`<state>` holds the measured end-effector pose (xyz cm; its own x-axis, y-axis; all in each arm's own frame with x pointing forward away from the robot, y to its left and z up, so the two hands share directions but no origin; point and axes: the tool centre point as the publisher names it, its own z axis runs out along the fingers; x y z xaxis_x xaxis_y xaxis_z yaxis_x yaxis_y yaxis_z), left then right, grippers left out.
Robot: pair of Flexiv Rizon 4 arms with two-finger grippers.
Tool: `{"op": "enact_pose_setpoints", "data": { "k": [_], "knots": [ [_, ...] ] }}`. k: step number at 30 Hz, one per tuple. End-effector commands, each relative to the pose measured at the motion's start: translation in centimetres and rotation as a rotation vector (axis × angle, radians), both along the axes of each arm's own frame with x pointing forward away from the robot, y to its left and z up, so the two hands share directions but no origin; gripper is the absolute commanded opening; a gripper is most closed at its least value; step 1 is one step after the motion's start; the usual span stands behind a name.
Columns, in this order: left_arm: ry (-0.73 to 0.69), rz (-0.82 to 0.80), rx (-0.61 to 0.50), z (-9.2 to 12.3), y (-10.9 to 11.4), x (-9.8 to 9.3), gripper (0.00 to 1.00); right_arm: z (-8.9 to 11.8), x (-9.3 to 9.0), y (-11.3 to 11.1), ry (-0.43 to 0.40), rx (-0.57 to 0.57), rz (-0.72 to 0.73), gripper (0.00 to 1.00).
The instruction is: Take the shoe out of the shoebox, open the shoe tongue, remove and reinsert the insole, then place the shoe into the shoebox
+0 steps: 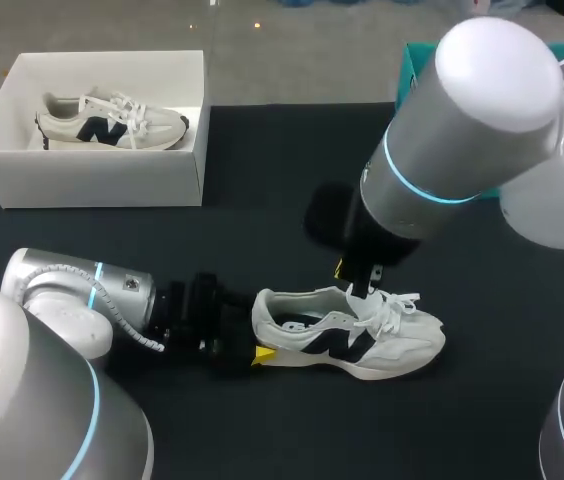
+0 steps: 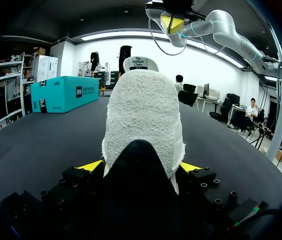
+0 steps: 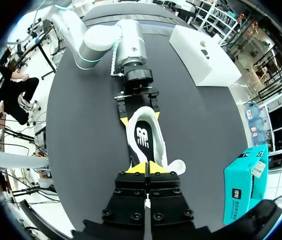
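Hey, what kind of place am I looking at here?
Likely a robotics lab bench: a black-covered table, the left gripper shut on the heel of a white low-top sneaker, the right gripper above it, and a white cardboard shoebox holding a matching sneaker.

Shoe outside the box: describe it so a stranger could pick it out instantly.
On the black table, find the left hand just left of the middle. The white shoe with a dark side logo has its heel clamped in that hand; its twin lies inside the white shoebox.
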<state>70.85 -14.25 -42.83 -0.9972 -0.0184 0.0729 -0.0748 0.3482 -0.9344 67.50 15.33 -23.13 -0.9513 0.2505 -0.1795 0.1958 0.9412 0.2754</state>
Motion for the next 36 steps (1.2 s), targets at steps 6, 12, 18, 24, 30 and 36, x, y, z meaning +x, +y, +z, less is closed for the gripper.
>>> {"op": "enact_pose_setpoints", "data": {
  "k": [6,12,18,24,30,36],
  "knots": [
    [0.000,0.001,0.002,-0.2,0.2,-0.1,0.00,-5.1,0.5,2.5,-0.013,0.004,0.031,0.00],
    [0.000,0.001,0.002,-0.2,0.2,-0.1,0.00,-6.6,1.3,2.7,-0.026,-0.103,0.085,0.00],
    [0.000,0.001,0.002,-0.2,0.2,-0.1,0.00,-6.3,1.6,2.2,-0.039,-0.172,0.058,0.00],
    [0.000,0.001,0.002,-0.2,0.2,-0.1,0.00,-6.3,1.6,2.2,-0.039,-0.172,0.058,0.00],
    [0.000,0.001,0.002,-0.2,0.2,-0.1,0.00,-6.9,2.0,2.2,-0.052,-0.203,0.059,0.00],
    [0.000,0.001,0.002,-0.2,0.2,-0.1,0.00,-8.9,2.9,2.5,-0.048,-0.236,0.075,0.00]
  ]
}}
